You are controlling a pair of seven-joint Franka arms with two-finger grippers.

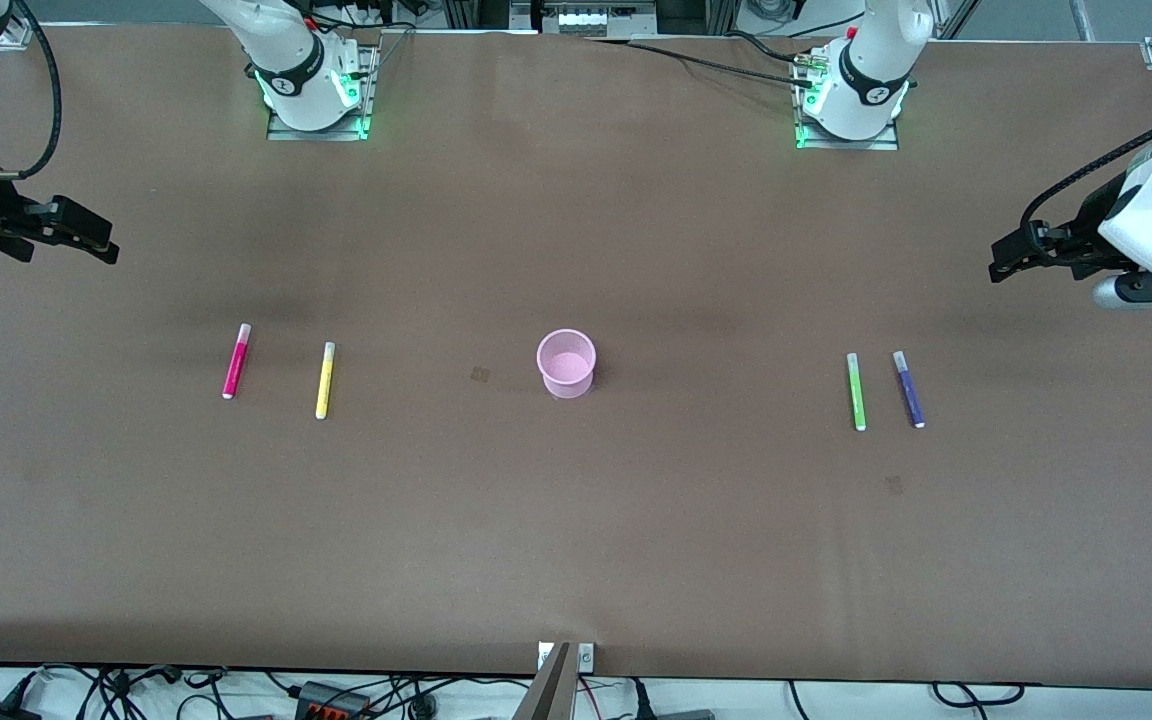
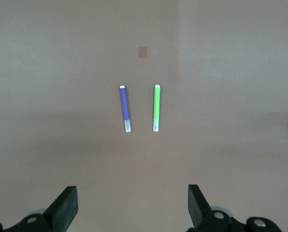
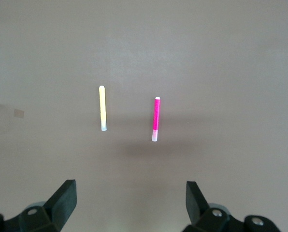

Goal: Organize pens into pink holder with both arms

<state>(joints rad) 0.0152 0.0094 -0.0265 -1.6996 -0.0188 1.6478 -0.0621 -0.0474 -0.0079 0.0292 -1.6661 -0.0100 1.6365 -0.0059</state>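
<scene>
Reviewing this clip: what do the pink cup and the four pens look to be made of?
Pink holder: likely thin translucent plastic; the table tints through its wall. Pens, magenta, yellow, green, purple-blue: probably smooth plastic barrels with whitish ends; the finish is hard to judge.

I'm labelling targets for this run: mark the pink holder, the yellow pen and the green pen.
pink holder (image 1: 566, 364), front view, inner wall.
yellow pen (image 1: 325, 381), front view, mid-barrel.
green pen (image 2: 156, 107), left wrist view, mid-barrel.
</scene>
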